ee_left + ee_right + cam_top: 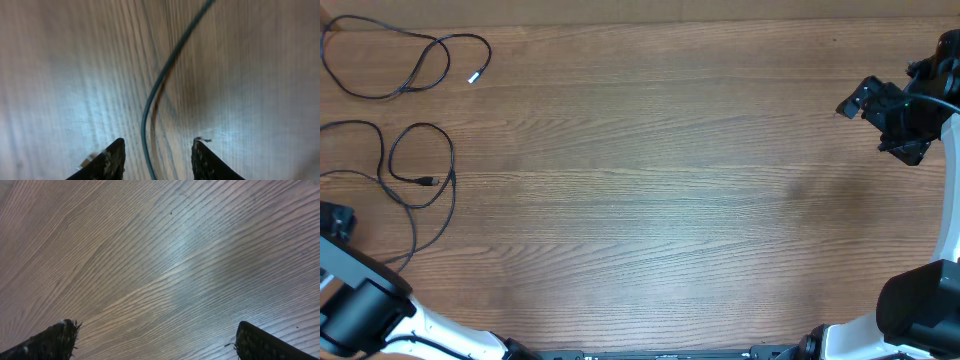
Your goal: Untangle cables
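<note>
Note the upper cable [487, 47] and the lower cable [452, 165] at the far left of the surface [670, 200], lying apart with bare wood between them. Upper cable in loose loops, ending in a silvery-white tip [473, 77]. Lower cable in loops around a dark plug [430, 181], with a long run trailing toward the near-left corner. See no crossing between the two from overhead. Cannot rule out a self-crossing inside the lower loops, the cord being very thin in this view.

Left gripper [157, 145]: fingers [112, 160] moderately parted, gripping nothing, straddling a strand [148, 105] lying flat on the wood, presumably the lower cable's trailing run. Right gripper [156, 327]: fingers [55, 340] spread wide, empty, over bare wood at the far right, well apart from both cables.

Judge separation largely done and the step in hand to be tidying of the lower cable. For the next move, judge necessary: lowering and closing the left fingers on the straddled strand, then drawing it out gently, away from the upper cable.
</note>
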Controlling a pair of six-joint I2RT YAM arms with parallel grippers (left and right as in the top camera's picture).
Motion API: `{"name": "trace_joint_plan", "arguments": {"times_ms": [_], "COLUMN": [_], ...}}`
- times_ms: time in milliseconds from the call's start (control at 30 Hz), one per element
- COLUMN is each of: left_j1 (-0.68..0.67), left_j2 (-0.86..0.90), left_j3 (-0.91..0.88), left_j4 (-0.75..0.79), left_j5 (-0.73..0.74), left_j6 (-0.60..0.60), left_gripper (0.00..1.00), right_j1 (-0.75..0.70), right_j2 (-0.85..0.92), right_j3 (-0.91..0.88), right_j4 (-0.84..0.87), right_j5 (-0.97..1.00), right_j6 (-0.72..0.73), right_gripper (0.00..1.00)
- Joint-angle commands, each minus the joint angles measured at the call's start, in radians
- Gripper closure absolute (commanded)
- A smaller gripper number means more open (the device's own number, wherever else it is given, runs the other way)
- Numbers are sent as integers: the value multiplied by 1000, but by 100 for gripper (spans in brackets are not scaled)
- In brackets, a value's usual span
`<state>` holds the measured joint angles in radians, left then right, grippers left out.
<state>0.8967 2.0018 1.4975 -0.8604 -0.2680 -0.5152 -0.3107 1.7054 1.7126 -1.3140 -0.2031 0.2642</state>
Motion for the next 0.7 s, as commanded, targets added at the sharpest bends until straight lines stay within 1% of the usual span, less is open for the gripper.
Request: {"name": "trace_joint_plan", "arguments": {"times_ms": [0, 133, 233, 367, 400, 500, 533, 567, 667], "left_j1": [-5, 7, 18, 45, 61, 89, 100, 108, 131], "left_j2": [80, 116, 120, 120, 120, 120, 121, 121, 121], "left_j3": [-11, -11, -11, -11, -12, -19, -22, -24, -26], "left_j4": [-3, -2, -2, -18, -24, -16, -13, -11, -10], "left_j5": [32, 33, 33, 34, 39, 85, 95, 103, 113], "left_j6": [29, 29, 29, 26, 13, 14, 14, 14, 14], "left_gripper": [58, 56, 51, 51, 55, 60, 63, 67, 85], "right_j1": [1, 1, 1, 1, 1, 1, 1, 1, 1], "right_j2": [2, 2, 2, 2, 2, 2, 2, 2, 2], "right_j3": [2, 2, 2, 2, 2, 2, 2, 2, 2], "right_j4": [3, 3, 3, 3, 3, 3, 3, 3, 3], "right_j5": [0, 0, 0, 0, 0, 0, 0, 0, 0], "right_j6": [-3, -3, -3, -3, -3, -3, -3, -3, -3], "right_gripper": [0, 0, 0, 0, 0, 0, 0, 0, 0]}}
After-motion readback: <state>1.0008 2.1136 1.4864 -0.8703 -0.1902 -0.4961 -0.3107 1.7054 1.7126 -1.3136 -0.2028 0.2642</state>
